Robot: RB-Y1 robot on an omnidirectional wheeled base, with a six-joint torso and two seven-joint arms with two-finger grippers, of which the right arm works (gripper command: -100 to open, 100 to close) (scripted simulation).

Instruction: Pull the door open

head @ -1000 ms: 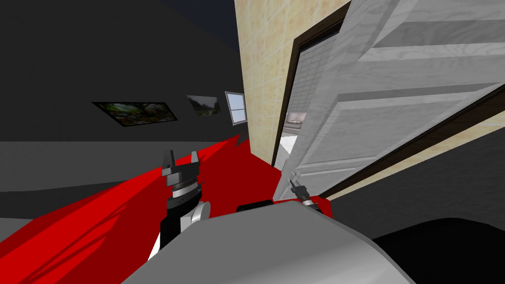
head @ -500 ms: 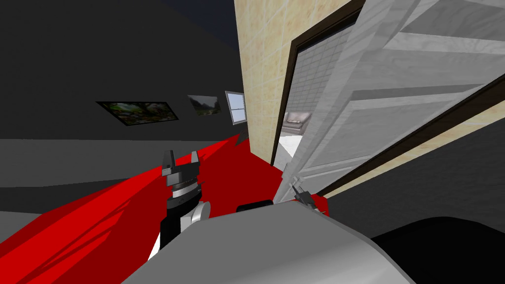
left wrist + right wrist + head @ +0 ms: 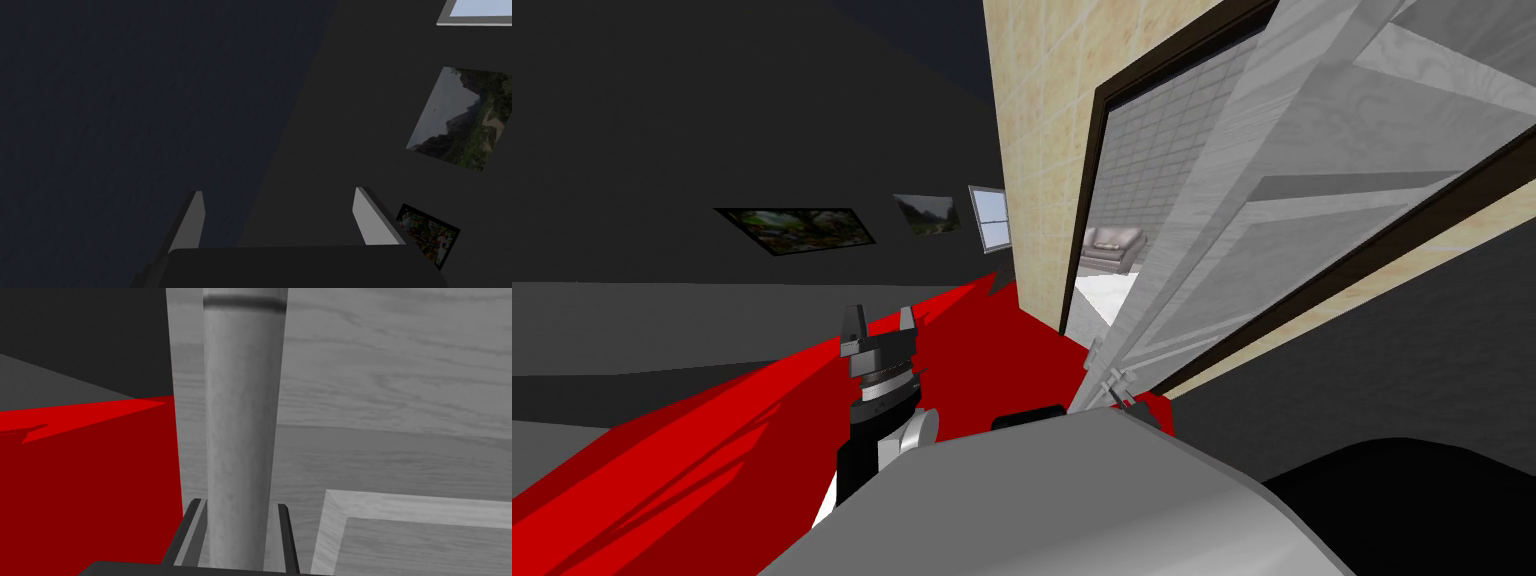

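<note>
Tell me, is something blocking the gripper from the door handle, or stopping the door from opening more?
No. The right gripper is shut on the handle, so nothing sits between them. The door stands partly open, and the red floor beside its edge shows nothing in its path.

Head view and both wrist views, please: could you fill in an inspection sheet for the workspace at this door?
Surface: red floor under the arms.
Job's things: pale wood-grain door stands partly open in its dark frame; its grey cylindrical handle is gripped.
Clutter: nothing seen.
End effectors: right end effector shut on the handle, pressing its sides; left end effector open, raised above the floor left of the door, holding nothing.
Cables: nothing seen.
Surroundings: beige tiled wall beside the frame; a sofa shows through the gap; pictures and a window on the dark wall.
</note>
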